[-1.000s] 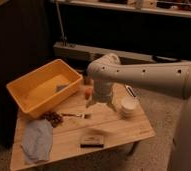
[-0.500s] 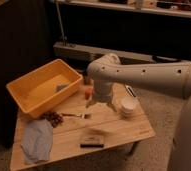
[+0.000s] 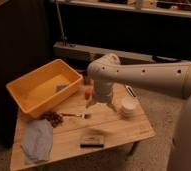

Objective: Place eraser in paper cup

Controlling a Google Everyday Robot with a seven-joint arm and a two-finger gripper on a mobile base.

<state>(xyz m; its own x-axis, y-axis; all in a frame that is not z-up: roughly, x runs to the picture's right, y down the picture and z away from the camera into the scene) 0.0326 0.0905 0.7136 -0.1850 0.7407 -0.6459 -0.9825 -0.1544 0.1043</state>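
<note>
The eraser (image 3: 92,139), a flat dark block with a lighter tan face, lies on the wooden table (image 3: 124,131) near its front edge. The white paper cup (image 3: 128,106) stands upright at the table's right side. My gripper (image 3: 100,104) hangs over the middle of the table, pointing down. It is to the left of the cup and well behind and above the eraser. It is open and empty, touching neither.
A yellow bin (image 3: 45,88) fills the back left. A blue cloth (image 3: 37,140) lies front left, with a dark clump (image 3: 53,118) and a slim utensil (image 3: 75,115) beside it. An orange object (image 3: 88,93) and a black-and-white bar (image 3: 131,91) sit behind the gripper.
</note>
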